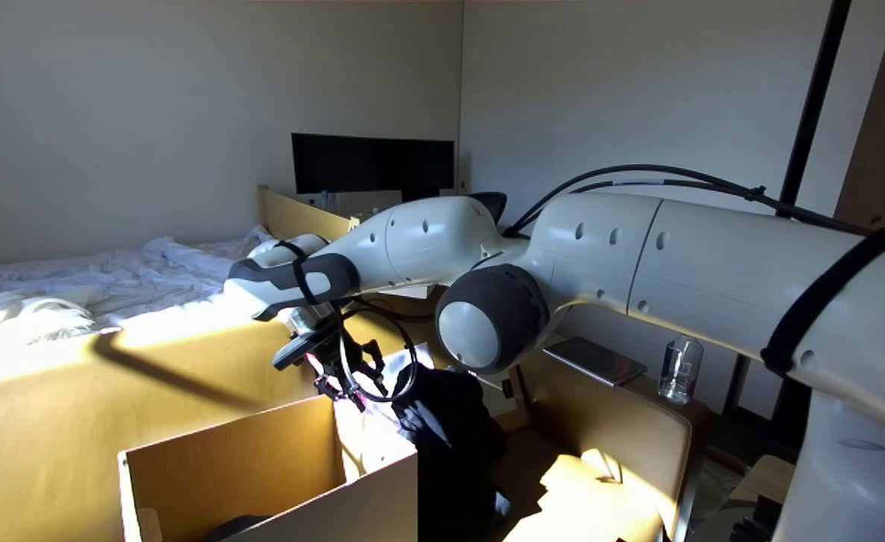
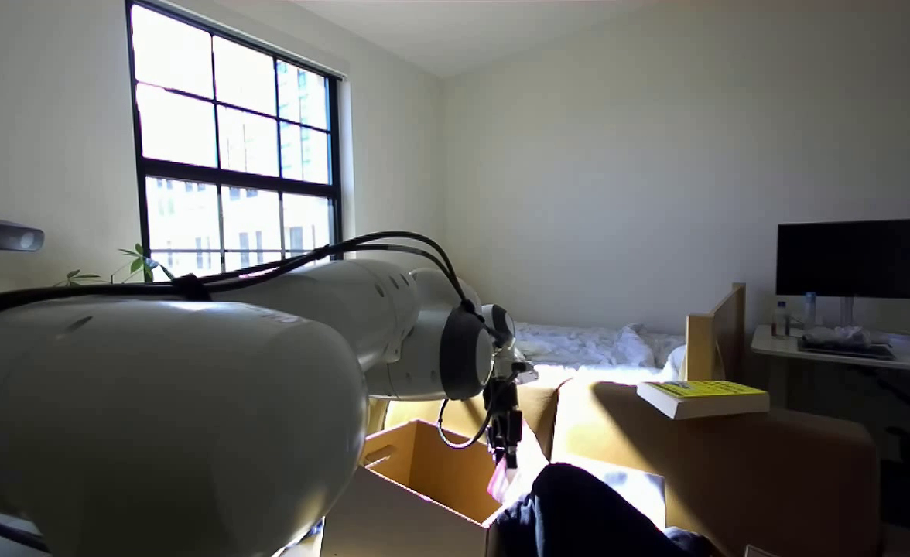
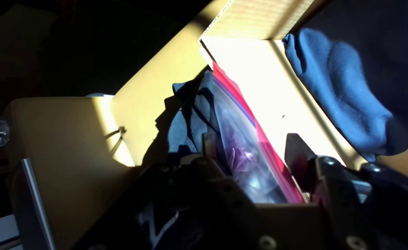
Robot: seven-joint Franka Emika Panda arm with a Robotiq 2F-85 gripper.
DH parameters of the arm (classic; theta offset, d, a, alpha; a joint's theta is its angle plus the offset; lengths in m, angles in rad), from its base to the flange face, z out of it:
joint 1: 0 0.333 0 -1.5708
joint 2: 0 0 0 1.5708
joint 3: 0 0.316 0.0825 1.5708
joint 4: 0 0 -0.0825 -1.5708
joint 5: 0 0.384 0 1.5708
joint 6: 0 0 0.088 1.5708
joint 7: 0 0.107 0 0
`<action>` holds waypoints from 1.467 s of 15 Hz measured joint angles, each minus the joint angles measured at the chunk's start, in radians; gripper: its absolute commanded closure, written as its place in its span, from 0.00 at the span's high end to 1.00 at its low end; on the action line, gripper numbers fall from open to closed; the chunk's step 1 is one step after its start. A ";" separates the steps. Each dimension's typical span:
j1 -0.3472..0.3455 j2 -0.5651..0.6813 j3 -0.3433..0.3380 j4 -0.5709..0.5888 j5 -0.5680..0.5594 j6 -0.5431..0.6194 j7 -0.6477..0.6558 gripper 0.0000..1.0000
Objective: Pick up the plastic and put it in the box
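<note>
The half-open end effector (image 3: pixel 251 141) seemingly grips nothing; lifting the clear, pink-edged plastic bag (image 3: pixel 244 149) into the brown cardboard box (image 1: pixel 254 455) apparently remains.

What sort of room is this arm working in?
Most likely a bedroom or studio apartment: rumpled white bedding, a tan couch and a wide black monitor on a desk share the space.

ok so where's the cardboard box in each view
In an exterior view: cardboard box at the bottom, left of centre.
In an exterior view: cardboard box at the bottom, just left of centre.
Wrist view: cardboard box in the upper right, cut off by the frame.
Shared landmark: the gripper, seen in all three.
</note>
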 measured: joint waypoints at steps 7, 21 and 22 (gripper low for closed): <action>-0.036 -0.005 0.007 -0.018 0.000 0.022 -0.081 0.75; -0.049 -0.005 0.055 -0.033 0.000 0.042 -0.308 0.01; -0.055 -0.005 0.061 -0.033 0.002 0.042 -0.327 0.00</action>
